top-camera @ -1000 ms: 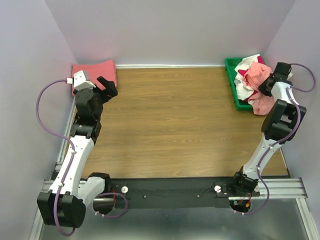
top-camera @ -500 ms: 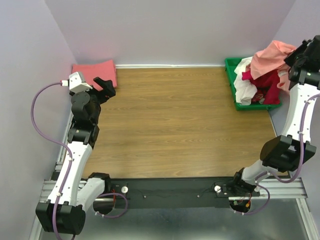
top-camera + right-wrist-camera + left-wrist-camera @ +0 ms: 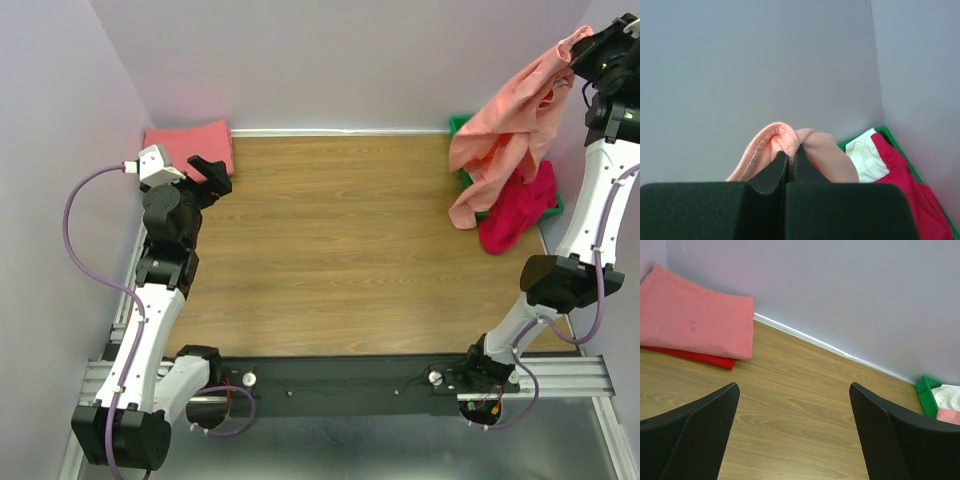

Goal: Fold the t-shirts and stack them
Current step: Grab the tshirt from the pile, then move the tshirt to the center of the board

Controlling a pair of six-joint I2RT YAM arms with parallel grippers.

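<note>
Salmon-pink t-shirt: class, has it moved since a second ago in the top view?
Yes. The salmon-pink t-shirt lay in the green bin; now it hangs from the shut right gripper, raised high above the bin.

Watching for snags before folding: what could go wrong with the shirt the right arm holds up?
The right gripper pinches only a small fold of the salmon shirt, so it might slip free. The magenta shirt spills over the green bin beneath it and may be snagged along.

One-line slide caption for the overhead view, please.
Right gripper holds a salmon t-shirt high over the green bin; left gripper hangs open near the folded stack.
</note>
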